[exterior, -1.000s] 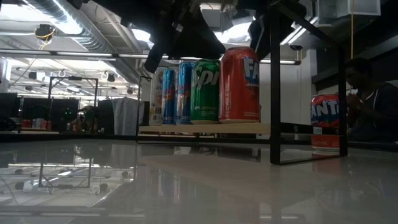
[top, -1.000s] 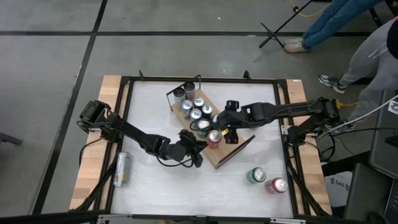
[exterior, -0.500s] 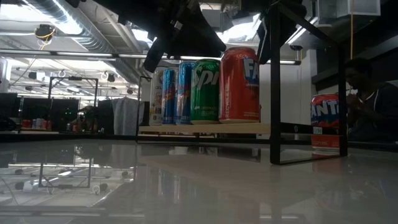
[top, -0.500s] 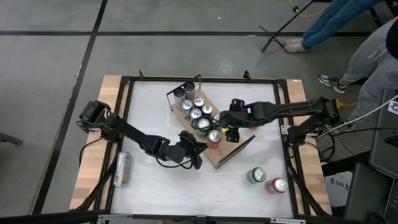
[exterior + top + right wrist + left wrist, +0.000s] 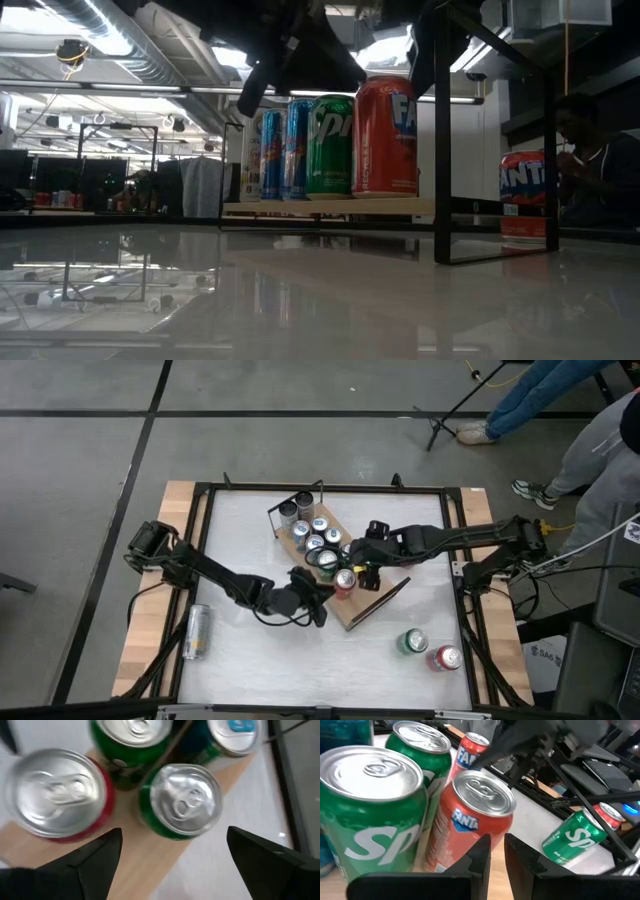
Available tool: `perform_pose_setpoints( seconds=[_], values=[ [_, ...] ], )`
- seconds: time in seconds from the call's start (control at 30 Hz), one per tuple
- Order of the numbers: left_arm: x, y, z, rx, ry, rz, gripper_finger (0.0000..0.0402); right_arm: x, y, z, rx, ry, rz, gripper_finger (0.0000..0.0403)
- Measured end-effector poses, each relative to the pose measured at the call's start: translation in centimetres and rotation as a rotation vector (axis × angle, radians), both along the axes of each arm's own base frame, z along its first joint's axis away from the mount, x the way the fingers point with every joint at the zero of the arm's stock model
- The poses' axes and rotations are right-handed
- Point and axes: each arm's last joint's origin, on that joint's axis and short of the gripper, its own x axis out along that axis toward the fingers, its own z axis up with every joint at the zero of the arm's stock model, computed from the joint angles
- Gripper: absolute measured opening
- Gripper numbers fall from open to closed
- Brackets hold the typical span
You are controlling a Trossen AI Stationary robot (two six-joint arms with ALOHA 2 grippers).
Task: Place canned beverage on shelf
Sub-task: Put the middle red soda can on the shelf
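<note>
shelf: the light-brown wooden shelf (image 5: pixel 352 607) lies slantwise mid-table, black rails at its ends, bare board at its near end.
cans on it: a cluster of upright cans; the newest looks to be the red fanta can (image 5: pixel 344 581), beside a green sprite can (image 5: pixel 326 565).
right gripper: the right gripper (image 5: pixel 362 563) hovers over the shelf's right edge, fingers spread wide and holding nothing; its wrist view looks straight down on the silver lids of the red can (image 5: pixel 56 790) and a green can (image 5: pixel 182 802).
left gripper: the left gripper (image 5: pixel 318 603) sits just beside the shelf's left edge, fingers (image 5: pixel 481 855) pressed together with nothing between them, pointing at the red can (image 5: pixel 469 827).
key relation: the next cans wait well apart at the table's right-front corner, a green one (image 5: pixel 412 642) and a red one (image 5: pixel 445 658), both upright; the right arm is nearer.
also: a silver can (image 5: pixel 196 631) lies on its side at the left edge, nearer the left arm.
materials: thin smooth aluminium cylinders, glossy printed walls; white glossy tabletop (image 5: pixel 250 660); matte wood board.
judgement: one placement looks finished; the next needs a side grasp.
</note>
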Motion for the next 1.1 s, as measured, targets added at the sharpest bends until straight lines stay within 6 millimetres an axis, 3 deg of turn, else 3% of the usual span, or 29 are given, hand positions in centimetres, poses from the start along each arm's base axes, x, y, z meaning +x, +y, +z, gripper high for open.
perform_pose_setpoints(
  seconds=[0.83,1.1],
  values=[
    [0.04,0.7,0.03,0.033,-0.007,0.092,0.0049,0.37,0.56,0.06,0.172,-0.028,0.089,0.0353],
    [-0.02,0.47,0.05,0.034,-0.009,0.088,0.0049,0.38,0.48,0.08,0.143,-0.03,0.074,0.0353]
  ],
)
